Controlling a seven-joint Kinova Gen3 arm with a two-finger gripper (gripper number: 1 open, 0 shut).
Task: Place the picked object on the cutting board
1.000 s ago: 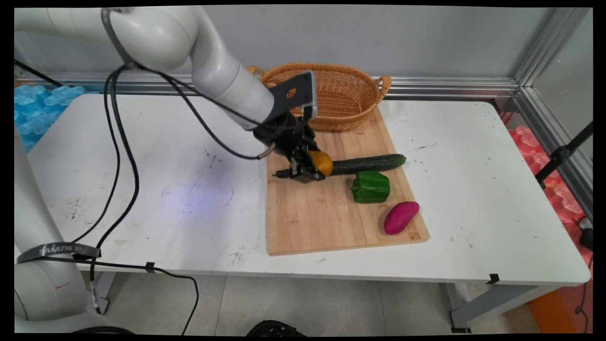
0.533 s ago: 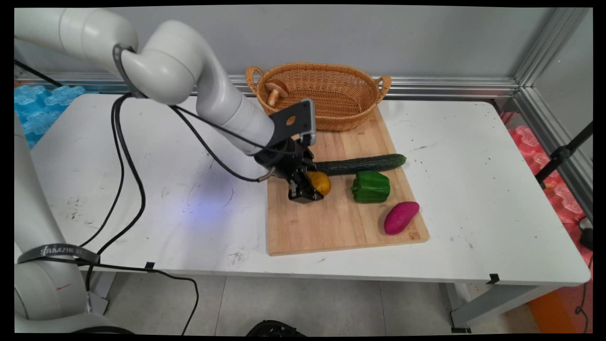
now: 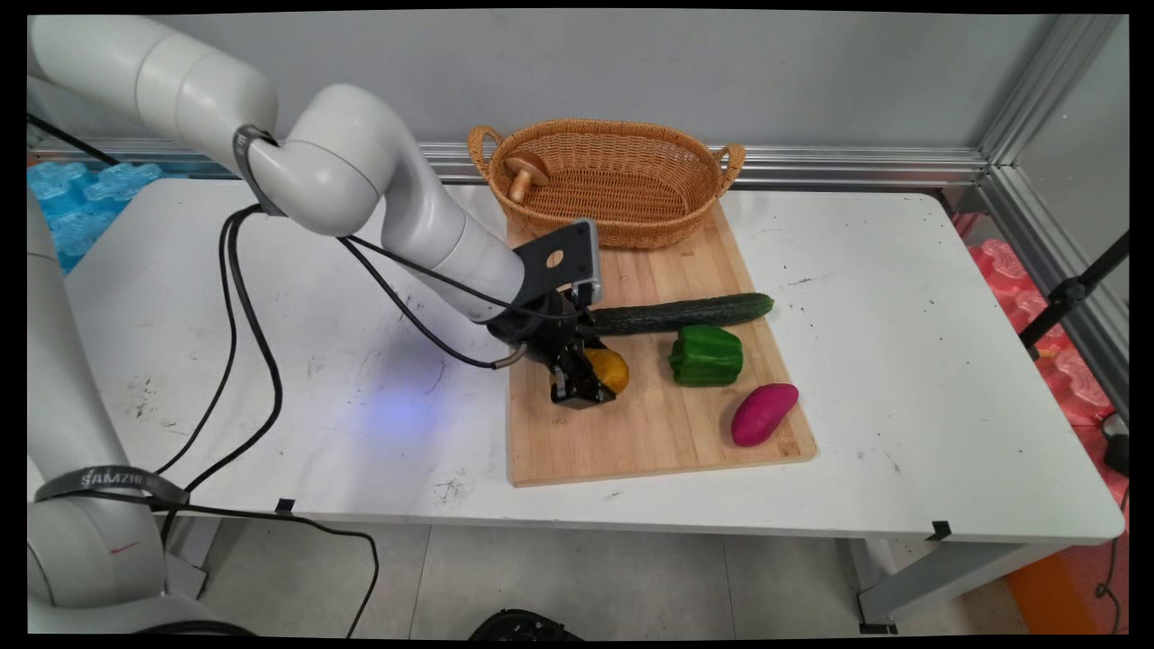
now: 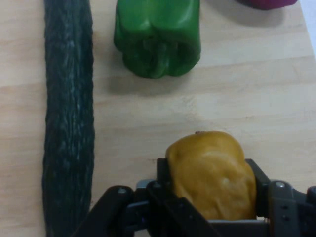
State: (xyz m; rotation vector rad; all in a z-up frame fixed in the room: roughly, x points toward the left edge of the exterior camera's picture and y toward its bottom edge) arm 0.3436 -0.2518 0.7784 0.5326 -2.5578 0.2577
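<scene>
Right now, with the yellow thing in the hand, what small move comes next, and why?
Probably open the fingers and let go: the hand is shut on the yellow potato low over bare cutting board, apart from the cucumber and green pepper.

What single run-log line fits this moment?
gripper: shut on yellow fruit | over cutting board | beside cucumber

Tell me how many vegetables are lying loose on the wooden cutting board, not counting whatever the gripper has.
3. The cucumber lies across the board's middle, the green pepper just in front of it, the purple sweet potato near the front right corner. The gripper holds a yellow one.
</scene>
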